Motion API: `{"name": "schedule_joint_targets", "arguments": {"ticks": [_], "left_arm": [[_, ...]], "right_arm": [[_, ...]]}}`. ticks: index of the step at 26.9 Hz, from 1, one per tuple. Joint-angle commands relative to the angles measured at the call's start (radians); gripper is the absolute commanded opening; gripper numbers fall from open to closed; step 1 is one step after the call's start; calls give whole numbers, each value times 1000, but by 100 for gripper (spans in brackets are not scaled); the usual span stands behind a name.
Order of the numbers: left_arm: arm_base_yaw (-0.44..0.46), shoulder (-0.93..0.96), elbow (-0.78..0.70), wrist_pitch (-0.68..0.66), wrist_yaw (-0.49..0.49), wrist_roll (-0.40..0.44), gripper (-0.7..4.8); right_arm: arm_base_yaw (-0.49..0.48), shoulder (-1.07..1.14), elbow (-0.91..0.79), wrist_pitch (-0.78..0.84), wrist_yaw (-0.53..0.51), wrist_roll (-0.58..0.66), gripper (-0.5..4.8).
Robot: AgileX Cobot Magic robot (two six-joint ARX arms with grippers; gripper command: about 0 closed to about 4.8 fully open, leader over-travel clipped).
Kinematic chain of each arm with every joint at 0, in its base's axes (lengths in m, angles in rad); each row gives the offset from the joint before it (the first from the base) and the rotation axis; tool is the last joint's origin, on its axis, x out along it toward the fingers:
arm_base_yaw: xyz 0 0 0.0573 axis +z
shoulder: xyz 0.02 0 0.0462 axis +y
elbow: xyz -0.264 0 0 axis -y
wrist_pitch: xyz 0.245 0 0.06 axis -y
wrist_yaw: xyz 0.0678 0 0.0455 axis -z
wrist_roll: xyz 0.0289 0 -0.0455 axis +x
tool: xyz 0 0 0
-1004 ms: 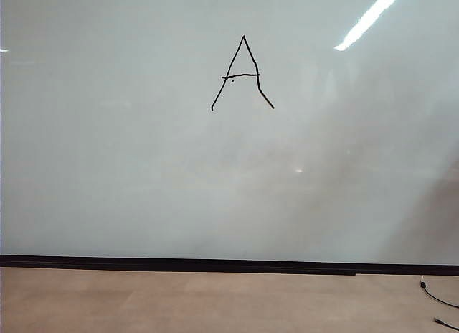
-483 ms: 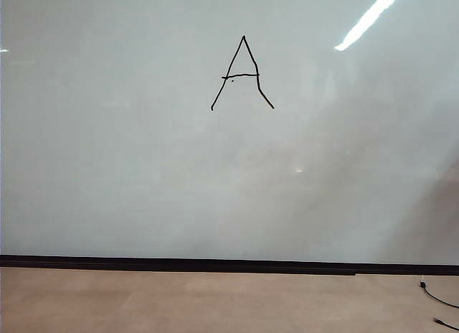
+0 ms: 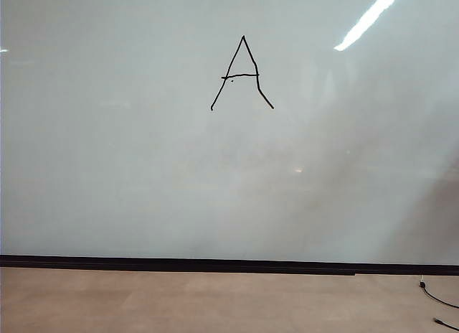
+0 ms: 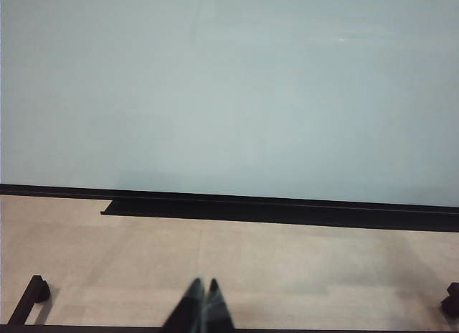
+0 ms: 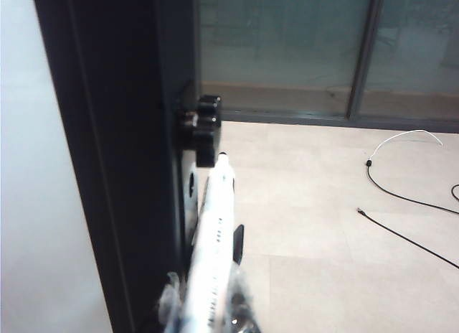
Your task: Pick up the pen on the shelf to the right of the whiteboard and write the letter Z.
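Note:
The whiteboard (image 3: 143, 168) fills the exterior view and bears only a black hand-drawn letter A (image 3: 242, 74); the letter Z is out of view. Neither gripper shows in that view. In the right wrist view the whitish pen (image 5: 215, 232) runs out from between the fingers of my right gripper (image 5: 208, 311), which is shut on its barrel, dark tip pointing away beside the board's black side frame (image 5: 122, 168). The shelf is not clearly visible. My left gripper (image 4: 204, 284) is shut and empty, low in front of the whiteboard (image 4: 229, 96).
A black strip (image 3: 215, 264) runs along the board's lower edge, with a black tray (image 4: 287, 211) under it. A black knob (image 5: 204, 128) sticks out of the side frame near the pen tip. Cables (image 5: 401, 197) lie on the tan floor (image 3: 215, 304).

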Motion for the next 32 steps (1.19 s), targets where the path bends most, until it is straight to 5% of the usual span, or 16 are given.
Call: {"name": "schedule_joint_targets", "arguments": {"ticks": [1,15,26,32], "left_arm": [[0,0,2,10,0,5,-4],[0,0,2,10,0,5,-4],[0,0,2,11,0,5,-4],[0,0,2,11,1,5,-5]], "right_arm": [[1,-3,3,23,-18,2,-9],[8,-13,-14,95,155,27,-9],[192,-309,-321,105,686,-12,-9],[342,-552,-391,-112,786,-38,-9]]}}
